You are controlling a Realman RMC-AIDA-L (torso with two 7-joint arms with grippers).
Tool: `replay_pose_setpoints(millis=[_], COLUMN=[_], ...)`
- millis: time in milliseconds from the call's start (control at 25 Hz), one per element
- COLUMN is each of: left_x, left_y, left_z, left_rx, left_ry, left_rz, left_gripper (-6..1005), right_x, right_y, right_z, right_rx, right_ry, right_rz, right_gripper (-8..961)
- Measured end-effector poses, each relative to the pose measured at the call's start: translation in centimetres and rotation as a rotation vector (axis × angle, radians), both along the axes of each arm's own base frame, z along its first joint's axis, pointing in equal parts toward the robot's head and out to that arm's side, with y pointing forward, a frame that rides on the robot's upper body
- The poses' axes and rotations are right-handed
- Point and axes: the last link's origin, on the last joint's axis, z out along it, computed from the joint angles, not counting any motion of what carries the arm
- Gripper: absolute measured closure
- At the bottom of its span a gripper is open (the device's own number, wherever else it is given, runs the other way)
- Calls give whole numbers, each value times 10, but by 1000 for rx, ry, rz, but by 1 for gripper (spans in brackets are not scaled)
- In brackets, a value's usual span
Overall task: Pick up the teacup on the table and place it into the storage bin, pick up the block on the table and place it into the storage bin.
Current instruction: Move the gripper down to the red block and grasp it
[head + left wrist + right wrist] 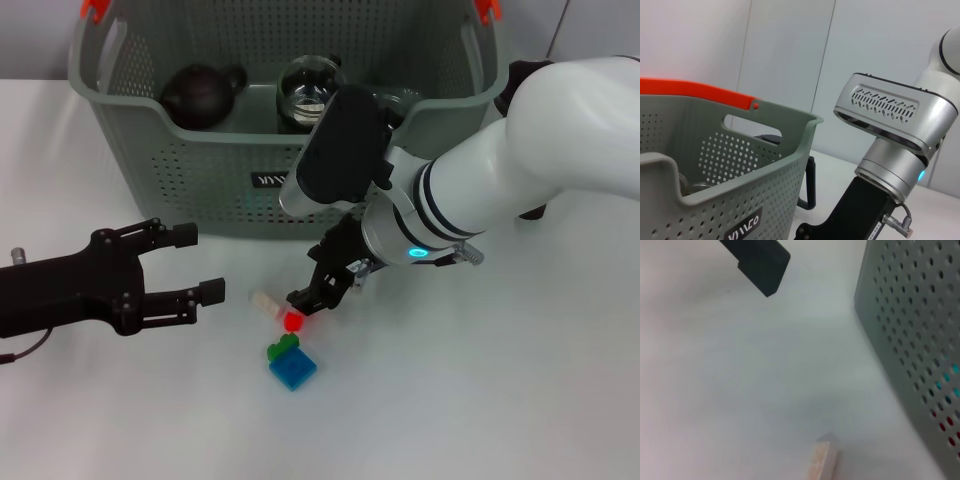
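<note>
The grey-green storage bin (200, 180) stands at the back of the table, with a clear glass teacup (310, 88) inside it. A small red block (292, 321) lies on the table in front of the bin. My right gripper (312, 296) hangs right over it, at or touching its top. A pale pink block (265, 301) lies just left of the red one and also shows in the right wrist view (822, 462). My left gripper (200, 264) hangs open above the table to the left, holding nothing.
A dark teapot (203, 93) also sits in the bin. A green block (283, 348) and a blue block (292, 369) lie together nearer the front. The bin's wall (740, 165) (910, 330) stands close behind the blocks. A left fingertip (762, 262) shows in the right wrist view.
</note>
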Motion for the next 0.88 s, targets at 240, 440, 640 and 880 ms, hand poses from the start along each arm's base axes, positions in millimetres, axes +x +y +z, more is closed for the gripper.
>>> replay_pose_setpoints(millis=[240,440,640,880], left_x=[1,1,1,1], left_y=[1,2,2,2], left_z=[0,0,0,0], left_rx=[1,1,2,4], left_ry=[1,1,2,3], left_rz=[-1,-3,-2,0], left_gripper=[135,135,135,135], right_x=[0,0,1,1], right_y=[-1,-2,-2,-4], right_z=[-2,-2,-3,-5], right_rx=[-4,-4,-4,-7], right_ry=[-3,-2,-4,-7], right_rz=[3,4,7,12], right_gripper=[271,271,272,272])
